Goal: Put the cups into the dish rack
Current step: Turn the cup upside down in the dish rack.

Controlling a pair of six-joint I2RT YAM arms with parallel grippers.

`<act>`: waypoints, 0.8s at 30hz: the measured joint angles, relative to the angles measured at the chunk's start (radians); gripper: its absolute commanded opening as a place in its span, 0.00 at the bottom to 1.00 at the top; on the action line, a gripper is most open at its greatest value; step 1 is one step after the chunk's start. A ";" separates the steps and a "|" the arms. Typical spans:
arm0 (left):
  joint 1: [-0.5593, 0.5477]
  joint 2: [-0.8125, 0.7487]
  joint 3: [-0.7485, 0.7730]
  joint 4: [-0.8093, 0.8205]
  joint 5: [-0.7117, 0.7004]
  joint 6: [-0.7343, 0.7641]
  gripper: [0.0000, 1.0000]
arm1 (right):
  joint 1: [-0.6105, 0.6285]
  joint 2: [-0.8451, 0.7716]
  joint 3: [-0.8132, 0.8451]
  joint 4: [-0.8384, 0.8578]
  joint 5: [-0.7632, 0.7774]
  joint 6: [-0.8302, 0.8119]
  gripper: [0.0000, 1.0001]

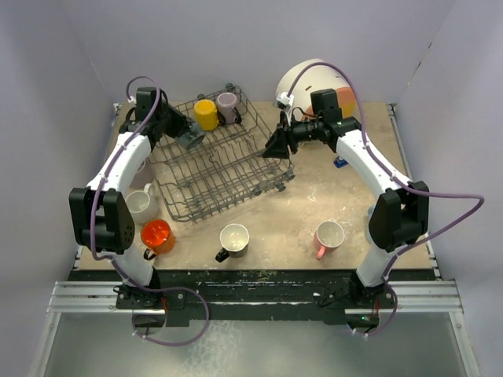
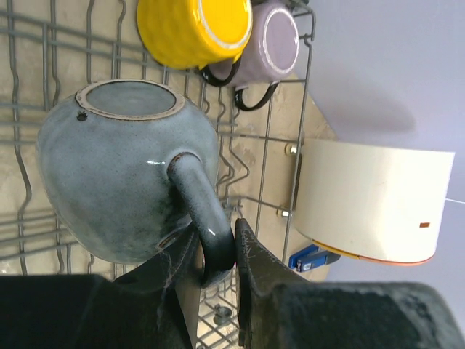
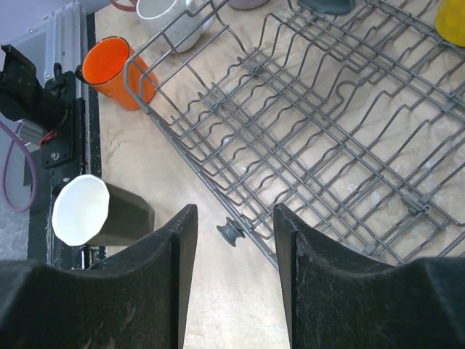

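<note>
Right now my left claw (image 2: 216, 247) is clenched on the handle (image 2: 203, 211) of a blue-grey mug (image 2: 123, 182), one finger on each side of the loop. The mug's unglazed foot ring faces my wrist camera, and the mug sits over the wires of the dish rack (image 1: 228, 169) towards its far left side. I cannot tell whether it rests on the tines. Beyond it, in the rack's far corner, a yellow mug (image 1: 206, 114) and a mauve mug (image 1: 228, 104) stand side by side, touching.

My right claw (image 3: 234, 218) is spread and holds nothing, hanging above the rack's right edge.

On the table outside the rack are a white mug (image 1: 140, 204) and an orange cup (image 1: 156, 234) at the left, a black mug (image 1: 233, 239) at front centre, and a pink mug (image 1: 328, 236) at front right. A big white cylinder (image 1: 314, 82) lies to the right of the rack, near its back corner.
</note>
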 measured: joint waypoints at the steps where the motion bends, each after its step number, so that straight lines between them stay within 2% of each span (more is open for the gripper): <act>1: 0.005 0.006 0.009 0.007 -0.004 0.006 0.00 | -0.001 0.006 0.005 -0.006 0.000 -0.002 0.48; 24: 0.047 0.217 0.209 0.007 -0.071 0.162 0.00 | -0.023 0.025 0.008 -0.031 -0.006 -0.020 0.48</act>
